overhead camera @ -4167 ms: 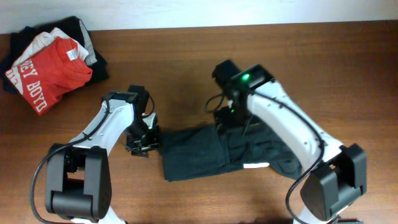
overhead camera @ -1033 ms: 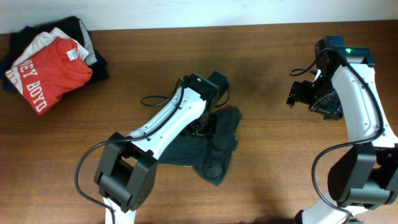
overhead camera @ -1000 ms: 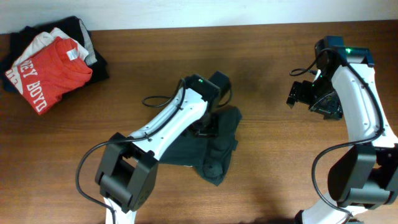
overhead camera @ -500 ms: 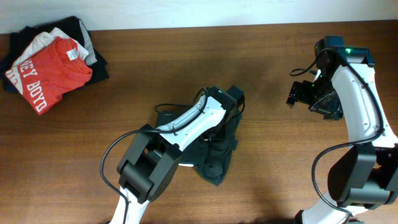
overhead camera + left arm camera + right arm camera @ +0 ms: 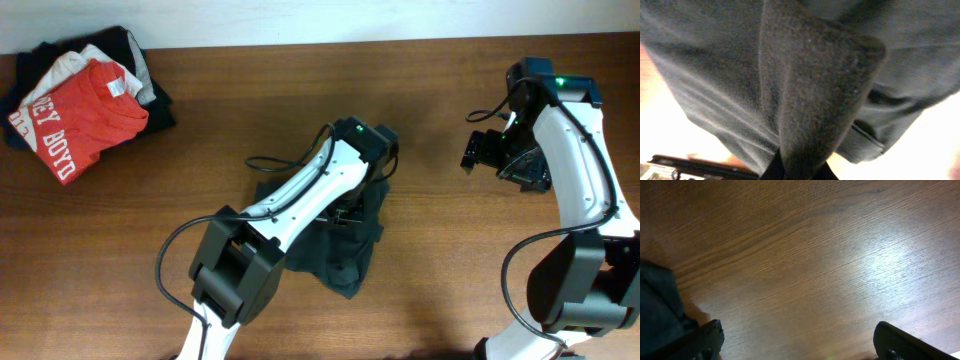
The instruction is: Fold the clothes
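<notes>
The dark charcoal T-shirt [image 5: 345,255] lies bunched in a crumpled heap near the middle of the wooden table [image 5: 250,100]. The left gripper [image 5: 796,171] sits over its upper part, jaws pinched narrow on a raised fold of the fabric. The right gripper [image 5: 799,342] hangs above bare wood well to the right, jaws spread wide and empty. A red T-shirt [image 5: 85,110] tops a folded pile in the far left corner
</notes>
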`<state>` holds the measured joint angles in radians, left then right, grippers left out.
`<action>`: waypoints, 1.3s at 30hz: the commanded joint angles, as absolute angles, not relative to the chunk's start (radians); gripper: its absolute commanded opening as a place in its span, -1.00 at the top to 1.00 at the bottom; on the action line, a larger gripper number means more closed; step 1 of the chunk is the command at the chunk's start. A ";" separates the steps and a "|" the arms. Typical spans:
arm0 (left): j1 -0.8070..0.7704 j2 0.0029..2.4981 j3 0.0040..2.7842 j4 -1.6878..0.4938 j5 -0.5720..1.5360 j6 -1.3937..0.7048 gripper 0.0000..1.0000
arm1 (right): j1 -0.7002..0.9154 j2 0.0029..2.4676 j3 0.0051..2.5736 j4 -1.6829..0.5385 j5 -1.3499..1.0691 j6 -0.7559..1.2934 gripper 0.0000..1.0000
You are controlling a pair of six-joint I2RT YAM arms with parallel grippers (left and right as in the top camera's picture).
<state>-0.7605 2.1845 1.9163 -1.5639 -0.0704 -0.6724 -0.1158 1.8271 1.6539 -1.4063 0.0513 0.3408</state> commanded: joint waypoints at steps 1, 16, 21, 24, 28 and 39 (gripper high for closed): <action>-0.810 2.182 1.932 -1.517 0.009 -0.635 0.99 | -0.119 1.813 1.666 -1.406 0.054 0.350 -0.97; -0.916 2.208 2.006 -1.443 0.090 -0.590 -0.42 | -0.119 1.813 1.666 -1.406 0.054 0.349 -0.97; -0.831 2.195 2.090 -1.528 0.031 -0.521 0.44 | -0.119 1.813 1.666 -1.406 0.054 0.350 -0.97; -0.810 2.196 2.053 -1.464 0.049 -0.521 0.99 | -0.119 1.813 1.666 -1.406 0.054 0.349 -0.97; -0.850 2.197 1.917 -1.245 0.167 -0.522 0.99 | -0.119 1.813 1.666 -1.406 0.054 0.349 -0.97; -0.868 2.155 1.860 -1.137 0.187 -0.522 0.99 | -0.119 1.813 1.666 -1.406 0.054 0.349 -0.97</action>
